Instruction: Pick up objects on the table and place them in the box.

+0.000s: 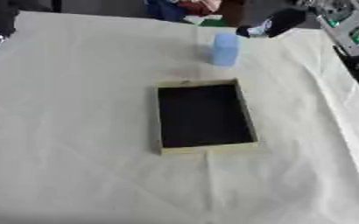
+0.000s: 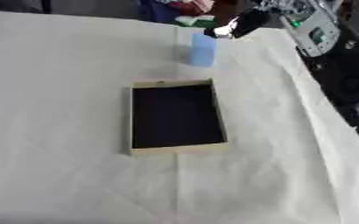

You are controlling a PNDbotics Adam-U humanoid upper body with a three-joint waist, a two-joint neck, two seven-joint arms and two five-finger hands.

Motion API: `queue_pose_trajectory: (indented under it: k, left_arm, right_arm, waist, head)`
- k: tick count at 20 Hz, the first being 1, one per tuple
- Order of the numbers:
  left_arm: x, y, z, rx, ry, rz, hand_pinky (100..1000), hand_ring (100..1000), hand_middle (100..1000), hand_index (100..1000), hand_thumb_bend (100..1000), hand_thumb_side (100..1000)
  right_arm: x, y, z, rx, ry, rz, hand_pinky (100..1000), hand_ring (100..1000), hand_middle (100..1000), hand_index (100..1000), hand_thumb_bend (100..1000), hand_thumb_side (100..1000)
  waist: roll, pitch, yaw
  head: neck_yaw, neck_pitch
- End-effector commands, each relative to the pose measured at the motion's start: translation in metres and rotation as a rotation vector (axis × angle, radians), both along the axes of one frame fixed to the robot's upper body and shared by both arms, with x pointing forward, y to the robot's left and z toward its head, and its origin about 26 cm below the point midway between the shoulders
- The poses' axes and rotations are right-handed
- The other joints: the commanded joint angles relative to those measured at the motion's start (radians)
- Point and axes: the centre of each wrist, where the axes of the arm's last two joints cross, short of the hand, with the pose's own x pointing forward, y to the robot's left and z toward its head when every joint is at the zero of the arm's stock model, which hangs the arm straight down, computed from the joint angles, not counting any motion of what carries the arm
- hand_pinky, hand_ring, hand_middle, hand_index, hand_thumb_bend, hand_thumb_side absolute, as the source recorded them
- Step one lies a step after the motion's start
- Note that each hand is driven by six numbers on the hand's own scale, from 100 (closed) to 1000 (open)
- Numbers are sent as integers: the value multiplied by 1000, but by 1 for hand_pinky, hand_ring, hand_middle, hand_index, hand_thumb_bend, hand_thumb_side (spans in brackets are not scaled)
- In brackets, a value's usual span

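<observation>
Standing pale-blue block [image 1: 225, 49] beyond rectangular dark-lined box [image 1: 246, 109]

Upright pale-blue block [image 1: 225, 49] stands beyond dark-lined box [image 1: 205, 149].

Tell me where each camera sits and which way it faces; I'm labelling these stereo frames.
Left eye view: sits in the robot's head, looking down at the box on the table; the right robot hand shows top right, near the blue object.
Right eye view: same head, set slightly rightward, facing the same way; more of the right arm shows.
Shared: both show the box, blue object and right robot hand.
</observation>
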Motion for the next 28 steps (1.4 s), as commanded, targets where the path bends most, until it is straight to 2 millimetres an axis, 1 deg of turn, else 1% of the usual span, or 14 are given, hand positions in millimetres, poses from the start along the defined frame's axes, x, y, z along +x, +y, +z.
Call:
queue_pose_trajectory:
  k: [1,7,15,20,22,28]
  left_arm:
    - [-3,-5,13,-4,-39,-25,708,788,830,882,309,798]
    - [-3,-10,16,-11,-44,-45,708,788,830,883,309,799]
    - [-4,-12,17,-9,-45,-54,708,788,830,883,309,795]
    - [-4,-13,17,-6,-43,-59,708,788,829,883,309,800]
    - [-4,-13,17,-6,-41,-60,708,788,829,883,309,800]
    - [-4,-14,16,-7,-40,-65,708,788,829,883,309,800]
  right_arm:
    - [1,-15,6,-35,-2,-50,903,944,951,992,447,284]
    - [7,-28,-13,-45,51,-107,899,933,934,989,449,299]
    - [7,-41,-22,-41,35,-179,900,933,941,992,437,328]
    - [8,-42,-26,-43,42,-192,897,925,920,989,435,330]
    - [9,-41,-29,-42,53,-188,897,922,901,989,433,328]
    - [12,-37,-35,-41,76,-177,893,916,881,984,428,325]
  waist:
    - [5,-12,10]
    - [7,-3,41]
    - [11,9,60]
    - [13,13,65]
    - [13,14,66]
    - [14,17,72]
  head:
    - [-14,-22]
    - [-31,-37]
    - [-51,-50]
    - [-52,-56]
    - [-52,-58]
    - [-55,-65]
